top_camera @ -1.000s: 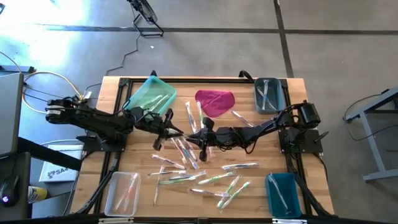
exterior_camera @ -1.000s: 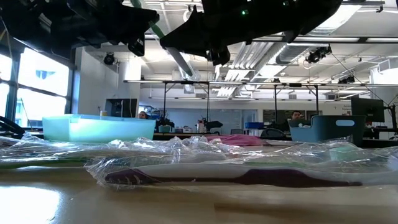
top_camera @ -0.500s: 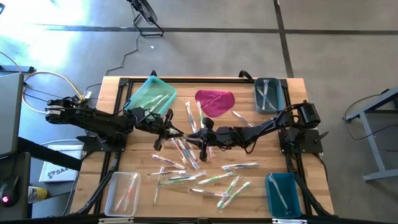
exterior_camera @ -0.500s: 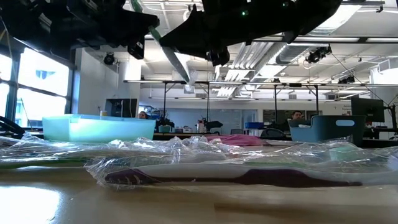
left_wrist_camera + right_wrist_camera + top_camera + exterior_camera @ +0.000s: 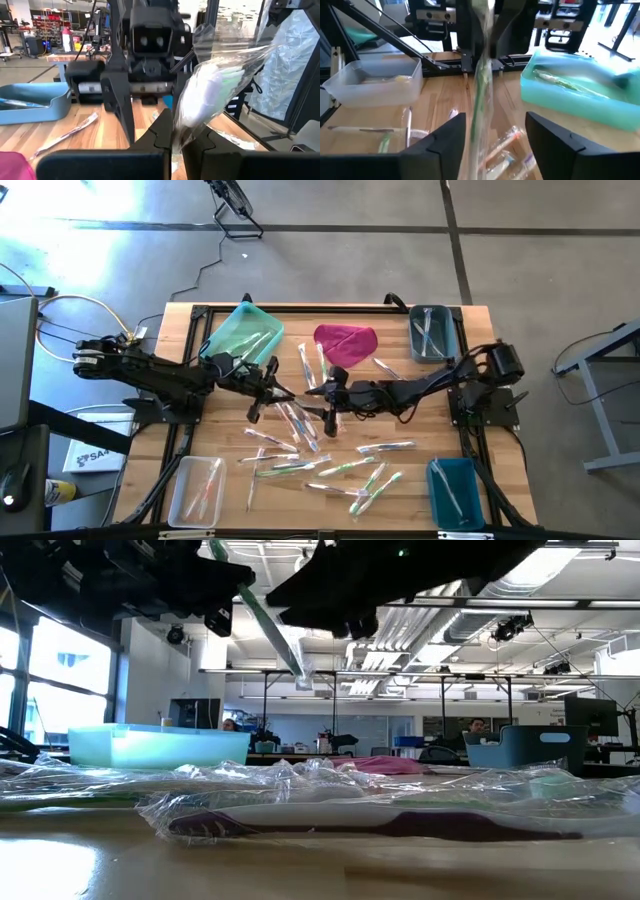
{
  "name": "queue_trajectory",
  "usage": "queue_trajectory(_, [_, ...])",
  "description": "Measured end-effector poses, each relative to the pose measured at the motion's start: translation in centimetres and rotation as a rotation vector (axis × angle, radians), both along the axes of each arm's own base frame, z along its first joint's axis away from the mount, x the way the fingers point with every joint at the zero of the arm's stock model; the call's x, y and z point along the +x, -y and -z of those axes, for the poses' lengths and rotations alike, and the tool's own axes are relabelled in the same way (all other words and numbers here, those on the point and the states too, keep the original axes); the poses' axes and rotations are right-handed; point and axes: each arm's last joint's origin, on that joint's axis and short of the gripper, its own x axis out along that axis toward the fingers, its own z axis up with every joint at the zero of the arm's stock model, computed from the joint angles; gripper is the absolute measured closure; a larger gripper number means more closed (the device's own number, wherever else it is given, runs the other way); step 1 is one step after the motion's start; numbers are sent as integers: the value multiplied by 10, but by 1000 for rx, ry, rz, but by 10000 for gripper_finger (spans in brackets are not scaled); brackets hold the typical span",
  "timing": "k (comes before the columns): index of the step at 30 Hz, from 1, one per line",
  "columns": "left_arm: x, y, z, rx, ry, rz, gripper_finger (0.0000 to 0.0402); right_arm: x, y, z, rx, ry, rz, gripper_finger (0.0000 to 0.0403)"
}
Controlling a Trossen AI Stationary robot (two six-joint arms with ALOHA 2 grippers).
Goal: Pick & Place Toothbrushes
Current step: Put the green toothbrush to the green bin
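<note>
At desk centre, left gripper [image 5: 278,391] fingers pinch a green toothbrush [image 5: 272,628] (handover apparently); right gripper [image 5: 322,394], three o'clock, fingers spread.

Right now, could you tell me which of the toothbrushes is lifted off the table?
The green-handled wrapped toothbrush pinched in the shut left gripper, mid-table; the right gripper stands open around it. The others lie flat.

Toothbrushes [image 5: 345,468] lie scattered on the counter [image 5: 180,350] — a tray at each corner, the cloth [image 5: 346,343] behind the two grippers.
</note>
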Motion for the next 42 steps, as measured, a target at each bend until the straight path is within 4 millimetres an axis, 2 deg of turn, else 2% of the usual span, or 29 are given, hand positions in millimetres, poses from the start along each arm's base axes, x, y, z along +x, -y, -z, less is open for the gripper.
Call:
queue_trajectory(6, [0,0,0,2,0,-1,392,-24,3,-23,48,-108,18,192])
queue_trajectory(10, [-2,0,-3,38,26,-6,392,-40,6,-30,98,-208,44,202])
queue_trajectory(19, [-14,-9,-11,62,-3,-103,392,-58,9,-15,165,-451,120,228])
queue_trajectory(24, [-24,-24,-19,52,-90,-264,392,-60,9,-12,170,-478,146,241])
queue_trajectory(30, [-34,-42,-42,92,-305,-530,392,-59,12,-14,140,-440,201,254])
queue_trajectory(35, [-38,-54,-60,154,-403,-773,387,-58,13,-15,118,-422,246,258])
queue_trajectory(42, [-47,-67,-58,177,-492,-999,391,-57,13,-16,120,-406,247,259])
